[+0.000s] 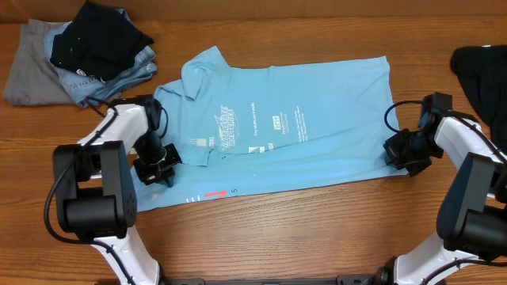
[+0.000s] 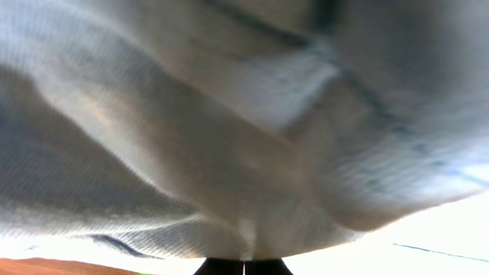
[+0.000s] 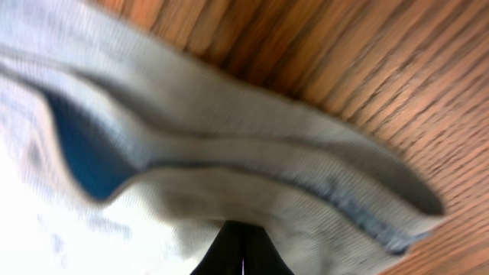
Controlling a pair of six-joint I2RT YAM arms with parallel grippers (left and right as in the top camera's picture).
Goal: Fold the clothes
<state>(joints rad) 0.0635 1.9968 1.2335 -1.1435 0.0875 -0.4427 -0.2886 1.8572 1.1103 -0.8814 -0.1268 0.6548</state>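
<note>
A light blue T-shirt (image 1: 277, 127) lies spread on the wooden table, small white print facing up, a bit of red lettering showing at its folded front edge. My left gripper (image 1: 158, 165) is shut on the shirt's left edge; the cloth fills the left wrist view (image 2: 244, 130) above the closed jaws (image 2: 244, 267). My right gripper (image 1: 398, 150) is shut on the shirt's right hem; the right wrist view shows the folded hem (image 3: 252, 176) bunched over the closed jaws (image 3: 243, 256).
A pile of clothes lies at the back left: grey cloth (image 1: 32, 67), jeans (image 1: 103, 75) and a black garment (image 1: 99, 39). Another black garment (image 1: 483, 75) lies at the right edge. Bare wood (image 1: 317, 229) runs along the front.
</note>
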